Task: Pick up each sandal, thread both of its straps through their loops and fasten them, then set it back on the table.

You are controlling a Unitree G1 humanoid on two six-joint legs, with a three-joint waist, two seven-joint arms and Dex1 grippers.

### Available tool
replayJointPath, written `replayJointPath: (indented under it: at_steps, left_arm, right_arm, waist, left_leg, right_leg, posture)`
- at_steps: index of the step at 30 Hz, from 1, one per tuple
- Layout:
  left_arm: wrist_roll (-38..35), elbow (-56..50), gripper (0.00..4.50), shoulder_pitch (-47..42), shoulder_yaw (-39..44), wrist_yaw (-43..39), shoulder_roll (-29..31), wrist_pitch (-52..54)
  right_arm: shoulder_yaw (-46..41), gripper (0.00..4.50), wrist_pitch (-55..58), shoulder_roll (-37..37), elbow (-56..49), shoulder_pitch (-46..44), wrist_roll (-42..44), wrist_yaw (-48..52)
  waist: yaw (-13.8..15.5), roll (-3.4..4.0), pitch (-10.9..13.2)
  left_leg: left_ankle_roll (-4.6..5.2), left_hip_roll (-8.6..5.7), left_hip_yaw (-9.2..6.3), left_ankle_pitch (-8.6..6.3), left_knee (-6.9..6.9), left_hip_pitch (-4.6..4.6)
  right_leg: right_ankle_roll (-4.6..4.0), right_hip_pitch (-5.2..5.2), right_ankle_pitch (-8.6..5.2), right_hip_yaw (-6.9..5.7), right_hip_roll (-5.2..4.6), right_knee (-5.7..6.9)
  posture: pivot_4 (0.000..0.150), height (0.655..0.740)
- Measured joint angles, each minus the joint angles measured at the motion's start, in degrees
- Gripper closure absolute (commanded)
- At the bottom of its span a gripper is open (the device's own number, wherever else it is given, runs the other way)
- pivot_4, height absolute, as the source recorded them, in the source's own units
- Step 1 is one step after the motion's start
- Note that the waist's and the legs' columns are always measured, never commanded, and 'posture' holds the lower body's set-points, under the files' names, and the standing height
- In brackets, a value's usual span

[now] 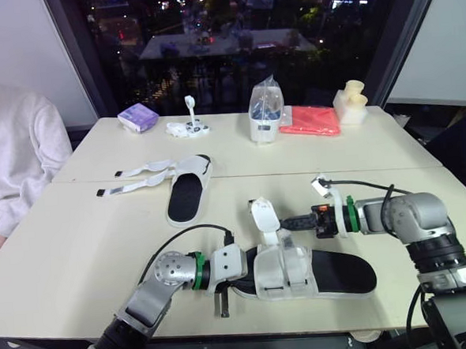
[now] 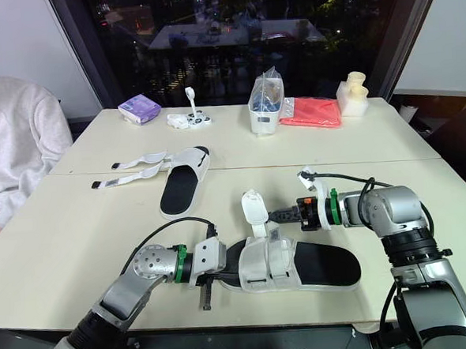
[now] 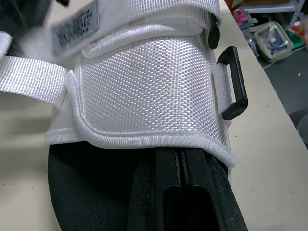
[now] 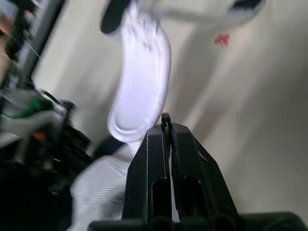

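At the table's point(image 1: 80, 255) front edge, the left gripper point(image 3: 179, 158), fingers together, is bracing the light sandal point(image 1: 342, 272). The right gripper point(image 1: 288, 222) is shut beside its soft strap point(image 1: 264, 214), which is best held near the tip.

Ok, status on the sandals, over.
Left gripper shut, tucked under near sandal upper. Right gripper shut beside its raised strap. Far sandal unfastened. Nothing blocking.

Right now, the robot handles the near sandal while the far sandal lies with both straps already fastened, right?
Not quite: the far sandal lies with both straps unfastened, spread out loose beside it, as the left eye view shows.
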Motion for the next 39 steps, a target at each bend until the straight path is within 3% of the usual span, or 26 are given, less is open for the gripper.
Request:
replayJointPath:
  at_steps: [9, 18, 31, 39]
  left_arm:
    - [0.00, 0.25, 4.50, -0.38, -0.11, -0.11, 0.01, 0.02]
    - [0.00, 1.02, 4.50, -1.36, -0.43, -1.58, 0.15, -0.29]
    - [0.43, 1.22, 4.50, -1.54, -0.62, -1.96, 0.17, -0.56]
    - [0.51, 0.90, 4.50, -1.21, -0.75, -1.54, 0.13, -0.56]
  right_arm:
    - [-8.86, 4.44, 4.70, 0.61, -1.74, 0.03, 4.29, -3.43]
    - [-11.06, 4.44, 6.20, 2.38, -2.71, 0.03, 7.15, -6.20]
    - [-5.22, 4.44, -1.54, 3.48, 3.85, 4.77, -0.46, -6.17]
    - [0.70, 4.44, -8.23, -1.24, -2.31, 9.93, -4.04, -1.58]
  waist:
    - [-0.11, 0.01, 0.01]
    - [-0.18, 0.02, 0.01]
    - [-0.23, 0.05, 0.00]
    - [-0.13, 0.08, -0.04]
  left_leg:
    - [-0.01, 0.00, 0.00, 0.00, 0.00, -0.01]
    - [0.00, 0.01, 0.00, 0.00, -0.01, -0.02]
    - [0.00, 0.01, 0.03, 0.00, -0.01, -0.02]
    - [0.03, 0.01, 0.00, -0.01, -0.01, 0.00]
  right_leg:
    - [0.00, -0.03, 0.00, 0.00, -0.03, 0.00]
    - [0.01, -0.05, 0.01, 0.00, -0.01, 0.01]
    - [0.02, 0.07, 0.01, 0.00, 0.07, 0.03]
    - [0.03, 0.00, 0.00, -0.02, 0.12, -0.02]
  posture:
    - [0.150, 0.7400]
    - [0.150, 0.7400]
    - [0.150, 0.7400]
    - [0.150, 0.7400]
